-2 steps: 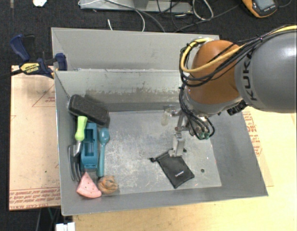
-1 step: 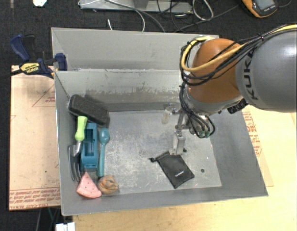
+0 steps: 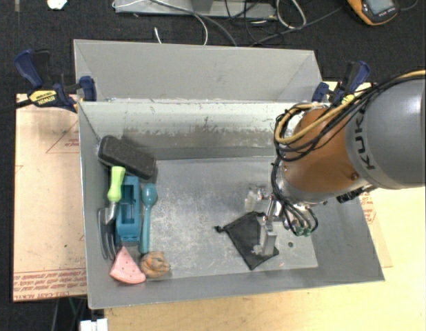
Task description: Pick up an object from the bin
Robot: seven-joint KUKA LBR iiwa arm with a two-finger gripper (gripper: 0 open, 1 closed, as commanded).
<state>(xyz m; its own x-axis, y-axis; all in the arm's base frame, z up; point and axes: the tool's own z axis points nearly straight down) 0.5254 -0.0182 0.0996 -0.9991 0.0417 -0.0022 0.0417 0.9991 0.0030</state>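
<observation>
Nearest me, in the near-left corner of the bin (image 3: 199,209), is a pink wedge (image 3: 125,269) with a small brown lumpy thing (image 3: 156,263) just beside it on the right. Running away from those along the left wall is a little heap: a blue plastic piece (image 3: 129,214), a teal spoon (image 3: 147,209) right next to it, a green handle (image 3: 116,183), and a black block (image 3: 127,157) lying tilted at the far end.

Well apart from all that, over on the right half of the floor, a flat black sheet-like piece (image 3: 240,233) lies on its own. My gripper (image 3: 269,232) is down low over the right edge of that black piece. Honestly can't tell if the gripper is apart or together from this angle, or whether it's touching the sheet.
</observation>
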